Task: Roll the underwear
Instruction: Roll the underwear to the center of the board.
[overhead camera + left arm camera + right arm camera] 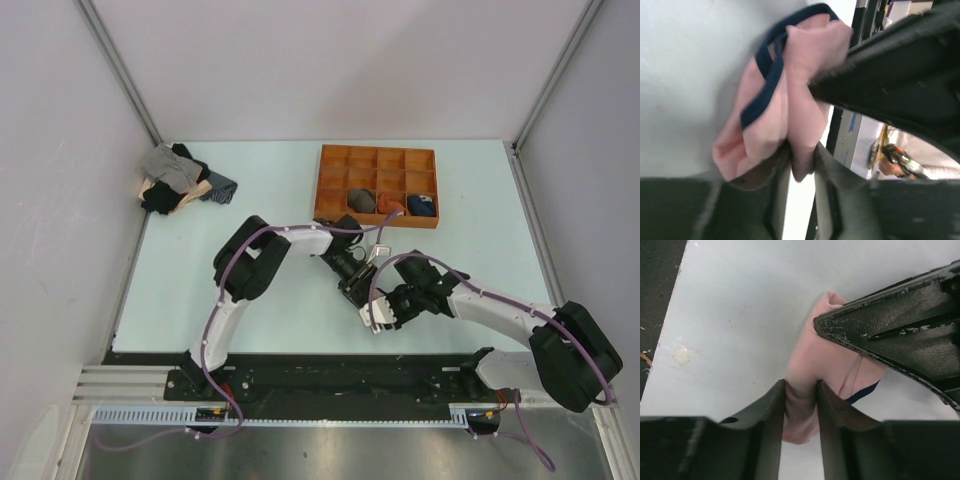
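Both tools grip the same garment. We see the left tool [801, 152] closed narrow on the underwear [790, 100]. In its wrist view a fold of light-pink fabric is pinched between the two dark fingers at the bottom edge. The rest bunches up beyond them, with a loop of dark navy edging running over the crumpled top. The right tool [801, 390] is likewise closed narrow on the underwear. Its own wrist view shows a strip of pink cloth squeezed between its fingers and a short bit of navy edging at the right of the bundle. In each wrist view a black finger of the other tool comes in from the upper right and lies against the fabric, so the two tools sit just beside each other on the bunched garment.

From above, the two arms meet near the middle of the pale counter [290, 320]. The underwear is almost wholly hidden beneath them there, and we cannot tell whether it rests on the counter or hangs just above it. Beyond the tools, toward the far side, stands an orange tray [362, 160] with square compartments. Its near row holds a dark grey bundle [362, 200], an orange bundle [390, 206] and a navy bundle [422, 206], side by side. Well apart, at the far left corner of the counter, lies a loose pile of garments [178, 180] in grey, black and tan.
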`<action>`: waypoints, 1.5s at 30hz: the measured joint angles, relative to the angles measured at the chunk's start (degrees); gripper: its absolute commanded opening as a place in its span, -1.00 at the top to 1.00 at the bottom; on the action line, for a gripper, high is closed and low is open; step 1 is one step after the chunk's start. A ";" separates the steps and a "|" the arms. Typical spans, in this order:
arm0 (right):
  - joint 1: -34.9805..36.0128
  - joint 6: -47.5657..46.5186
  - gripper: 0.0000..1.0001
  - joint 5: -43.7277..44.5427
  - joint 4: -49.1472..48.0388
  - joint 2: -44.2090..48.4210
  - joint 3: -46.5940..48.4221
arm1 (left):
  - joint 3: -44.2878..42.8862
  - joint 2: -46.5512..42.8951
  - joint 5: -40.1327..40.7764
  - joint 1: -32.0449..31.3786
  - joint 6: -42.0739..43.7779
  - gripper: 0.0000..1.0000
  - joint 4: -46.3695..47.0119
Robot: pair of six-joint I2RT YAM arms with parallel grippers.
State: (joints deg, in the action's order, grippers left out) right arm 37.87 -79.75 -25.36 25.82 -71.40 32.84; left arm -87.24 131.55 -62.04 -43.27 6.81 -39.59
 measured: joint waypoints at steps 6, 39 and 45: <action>-1.46 2.27 0.47 -0.81 0.94 -2.71 2.16 | 15.08 -14.60 10.34 -0.20 -5.49 -0.26 15.82; -19.63 3.72 0.43 -23.63 32.87 -33.53 29.55 | 41.88 -20.61 19.71 1.29 -25.97 -1.00 79.84; -20.17 2.89 0.42 -24.04 33.79 -33.83 29.57 | 38.80 -17.79 17.27 1.29 -26.32 -1.00 80.24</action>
State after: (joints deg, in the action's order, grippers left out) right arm 17.69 -76.86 -49.41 59.61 -105.23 62.41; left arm -48.45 113.75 -44.77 -41.98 -19.51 40.64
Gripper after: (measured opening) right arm 0.287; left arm 0.996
